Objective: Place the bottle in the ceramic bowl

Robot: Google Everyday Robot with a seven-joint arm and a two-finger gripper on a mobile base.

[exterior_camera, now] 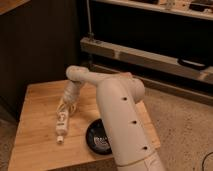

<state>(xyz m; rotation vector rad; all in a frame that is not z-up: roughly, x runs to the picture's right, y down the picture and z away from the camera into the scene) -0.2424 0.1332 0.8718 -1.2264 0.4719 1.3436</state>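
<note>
Gripper [65, 105] fingers [62, 106] tight around bottle [61, 126] on table [37, 95]; bowl [95, 138] half behind arm [117, 115].

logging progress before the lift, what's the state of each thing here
bottle: capped, lying on the table, not yet lifted
pincer: shut on the bottle's upper end
ceramic bowl: upright on the table, nothing seen inside, partly hidden by the arm

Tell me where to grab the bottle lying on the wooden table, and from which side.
Grip the bottle across its slender body, at the end away from the cap, from above: it lies flat on the table, so only its top and sides are free. The hand sits there, closed on that end.
</note>
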